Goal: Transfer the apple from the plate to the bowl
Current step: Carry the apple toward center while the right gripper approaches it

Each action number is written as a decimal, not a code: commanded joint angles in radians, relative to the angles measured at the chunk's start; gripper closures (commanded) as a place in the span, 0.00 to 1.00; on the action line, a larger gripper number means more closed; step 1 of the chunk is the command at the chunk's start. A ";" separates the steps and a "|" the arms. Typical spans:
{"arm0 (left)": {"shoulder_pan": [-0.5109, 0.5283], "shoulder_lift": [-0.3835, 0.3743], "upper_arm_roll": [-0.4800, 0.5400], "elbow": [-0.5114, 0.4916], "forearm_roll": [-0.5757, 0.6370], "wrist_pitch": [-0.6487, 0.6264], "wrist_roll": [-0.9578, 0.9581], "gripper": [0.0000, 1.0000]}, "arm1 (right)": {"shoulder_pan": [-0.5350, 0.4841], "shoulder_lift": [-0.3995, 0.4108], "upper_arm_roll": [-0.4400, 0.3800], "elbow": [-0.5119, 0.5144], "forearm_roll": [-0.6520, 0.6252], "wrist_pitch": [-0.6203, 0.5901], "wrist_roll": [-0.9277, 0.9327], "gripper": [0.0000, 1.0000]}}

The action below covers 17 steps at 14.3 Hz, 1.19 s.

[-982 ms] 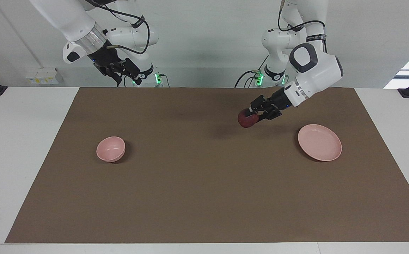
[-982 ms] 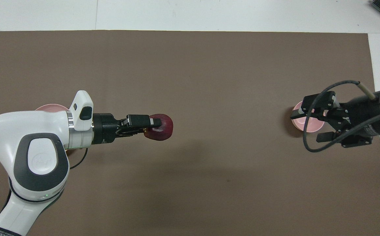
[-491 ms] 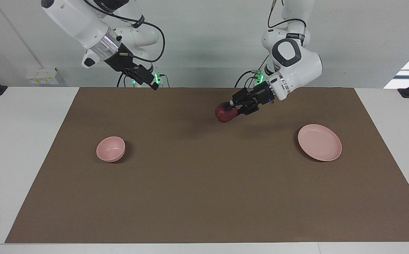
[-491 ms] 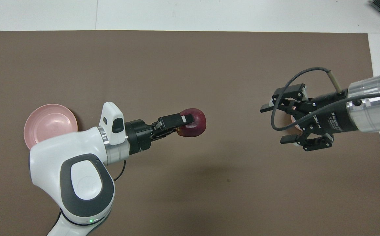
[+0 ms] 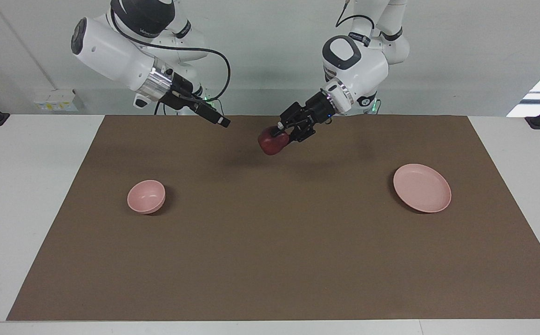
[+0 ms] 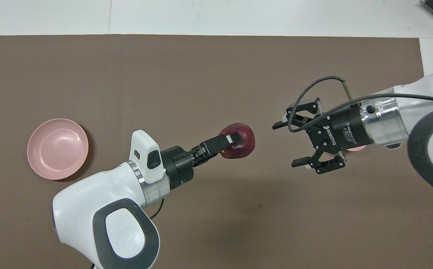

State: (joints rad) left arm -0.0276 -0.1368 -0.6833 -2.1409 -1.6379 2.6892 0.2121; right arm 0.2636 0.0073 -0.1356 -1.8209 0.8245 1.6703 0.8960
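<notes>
I have the apple [image 5: 271, 141] in the left end effector [image 5: 283, 133], its fingers closed on the fruit from both sides, with one fingertip [image 6: 228, 138] lying across the top of it in the overhead view. The apple is up in the air, clear of the tabletop [image 5: 18, 195], over the middle of the brown mat [image 5: 270, 260]. Its shadow falls on the mat below it.

The right end effector [image 6: 286, 143] is also raised over the mat, pointing toward the apple with a gap between the two. Its fingers [image 6: 300, 161] are spread wide and hold nothing. In the facing view it shows as a dark wedge at the tip of the arm [image 5: 214, 116], over the edge of the mat nearest the robots.

The plate [image 5: 421, 187] sits bare on the mat toward the left arm's end of the tabletop. The bowl [image 5: 146, 196] stands upright on the mat toward the right arm's end, well apart from the plate, with nothing in it. In the overhead view the right wrist covers nearly all of the bowl, and only a sliver of its pink rim [image 6: 355, 148] shows below the wrist.
</notes>
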 commanded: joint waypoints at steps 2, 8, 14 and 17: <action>0.005 -0.014 -0.044 0.022 -0.025 0.075 -0.013 1.00 | 0.022 0.022 0.001 -0.006 0.053 0.038 0.012 0.00; 0.002 -0.015 -0.071 0.033 -0.023 0.078 -0.071 1.00 | 0.052 0.034 0.001 -0.001 0.091 0.100 0.014 0.00; 0.005 -0.014 -0.093 0.042 -0.017 0.080 -0.085 1.00 | 0.091 0.034 0.001 -0.004 0.093 0.114 0.029 0.00; 0.008 -0.014 -0.101 0.052 -0.011 0.080 -0.086 1.00 | 0.091 0.030 0.001 -0.009 0.091 0.097 0.027 0.00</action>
State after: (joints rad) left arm -0.0271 -0.1390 -0.7635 -2.1024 -1.6403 2.7592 0.1434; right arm 0.3504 0.0386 -0.1341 -1.8235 0.8881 1.7589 0.9024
